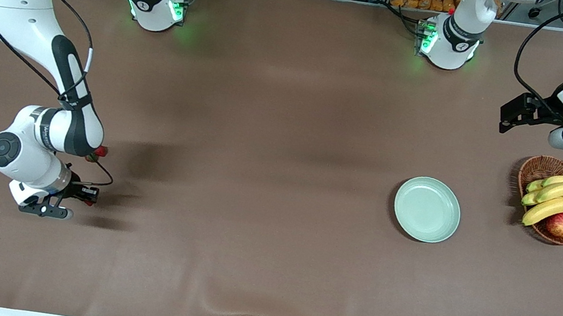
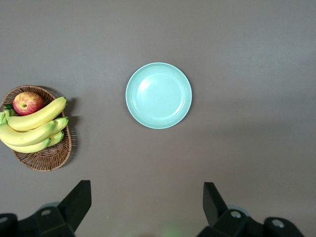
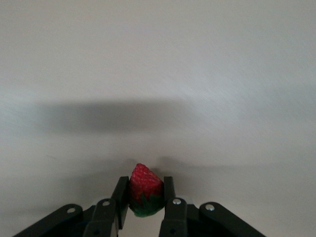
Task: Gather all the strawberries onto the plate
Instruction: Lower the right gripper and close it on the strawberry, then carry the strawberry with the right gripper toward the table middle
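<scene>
At the right arm's end of the table, we are seeing the right gripper (image 3: pixel 146 207) clamping 1 strawberry (image 3: pixel 146 196) between its fingers. Another strawberry (image 1: pixel 99 152) is peeking out beside that arm. The plate (image 1: pixel 427 209) is sitting bare beside the basket (image 1: pixel 540 168) of bananas (image 1: pixel 556 201). The left gripper (image 2: pixel 147 202) is waiting above, fingers apart.
</scene>
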Available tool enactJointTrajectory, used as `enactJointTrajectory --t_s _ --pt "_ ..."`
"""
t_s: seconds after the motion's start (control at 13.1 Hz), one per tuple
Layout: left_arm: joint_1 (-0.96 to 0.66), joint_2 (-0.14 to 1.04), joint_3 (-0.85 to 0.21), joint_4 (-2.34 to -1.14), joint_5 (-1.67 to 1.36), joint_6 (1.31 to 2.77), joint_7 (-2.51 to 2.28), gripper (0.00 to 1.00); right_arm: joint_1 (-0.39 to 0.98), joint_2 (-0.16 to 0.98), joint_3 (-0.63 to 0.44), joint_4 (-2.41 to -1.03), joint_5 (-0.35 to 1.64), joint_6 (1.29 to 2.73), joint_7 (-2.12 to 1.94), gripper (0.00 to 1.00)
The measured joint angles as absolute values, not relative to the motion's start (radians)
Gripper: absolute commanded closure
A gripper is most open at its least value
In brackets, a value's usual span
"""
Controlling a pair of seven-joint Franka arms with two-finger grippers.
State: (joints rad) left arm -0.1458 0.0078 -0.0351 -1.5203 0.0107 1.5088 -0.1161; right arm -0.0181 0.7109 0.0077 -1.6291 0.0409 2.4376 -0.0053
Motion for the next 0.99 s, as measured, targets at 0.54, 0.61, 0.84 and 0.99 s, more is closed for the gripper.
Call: enactJointTrajectory --t_s 0.54,0.61,0.84,0.99 --pt "-0.144 0.033 -0.035 -1.522 0.011 1.509 -0.125 0.0 0.376 0.701 0.025 -1.591 0.425 2.423 0.332 1.0" --pt "-0.142 0.037 -0.034 -1.523 0.011 1.509 -0.125 0.0 0.446 0.705 0.025 -1.592 0.474 2.449 0.368 1.0" --pt "-0.137 0.038 -0.034 -1.53 0.011 1.509 -0.125 0.0 0.61 0.724 0.021 -1.594 0.602 2.535 0.402 1.0" --pt "-0.137 0.039 -0.034 -1.536 0.011 1.513 -0.125 0.0 0.677 0.755 0.019 -1.588 0.629 2.585 0.403 0.99"
